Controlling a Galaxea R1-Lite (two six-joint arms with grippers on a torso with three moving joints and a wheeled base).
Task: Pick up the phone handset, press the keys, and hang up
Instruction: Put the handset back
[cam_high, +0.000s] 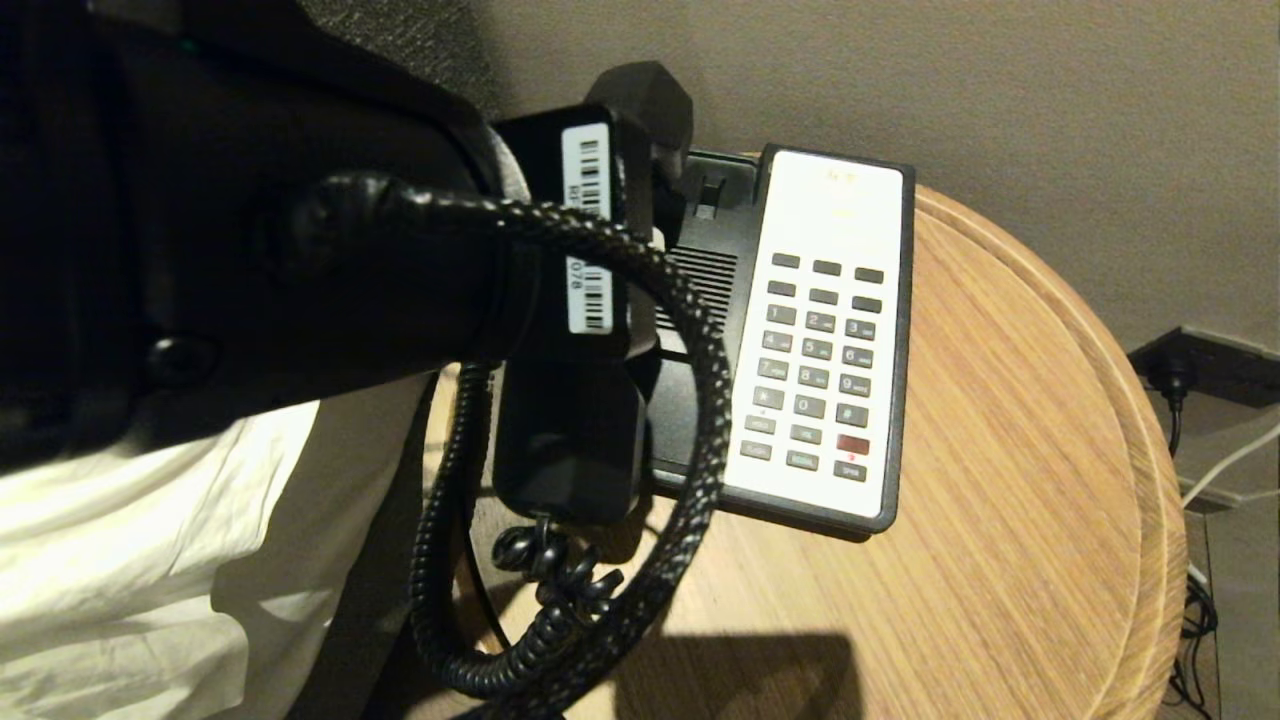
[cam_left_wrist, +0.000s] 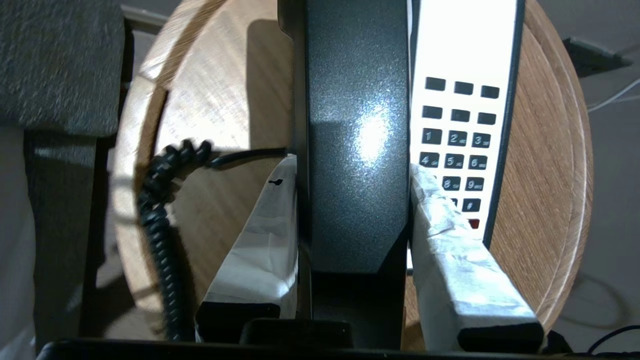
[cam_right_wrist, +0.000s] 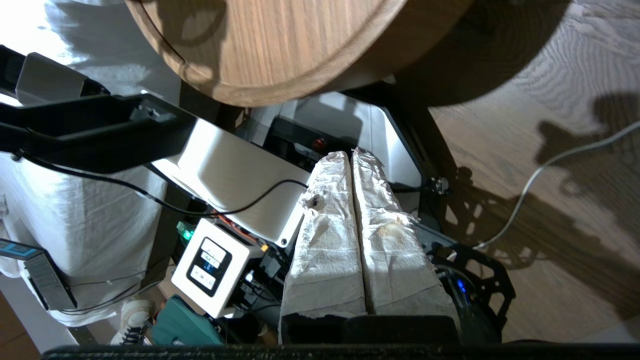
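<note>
My left gripper (cam_left_wrist: 354, 210) is clamped on the phone handset (cam_left_wrist: 357, 140), which I hold just over the left side of the phone base (cam_high: 700, 300) on the round wooden table (cam_high: 1010, 420); to do this well I should keep the grip square and lift clear so the coiled cord (cam_high: 560, 590) neither snags nor drags the base. The head view shows that cord looping beneath the handset's lower end, and the keys (cam_high: 818, 375) fully exposed, while the left wrist view alone shows both wrapped fingers (cam_left_wrist: 445, 240) pressing the handset's sides. Only the right wrist view shows my right gripper (cam_right_wrist: 352, 230), pressed closed on nothing, parked low beside the table's edge.
</note>
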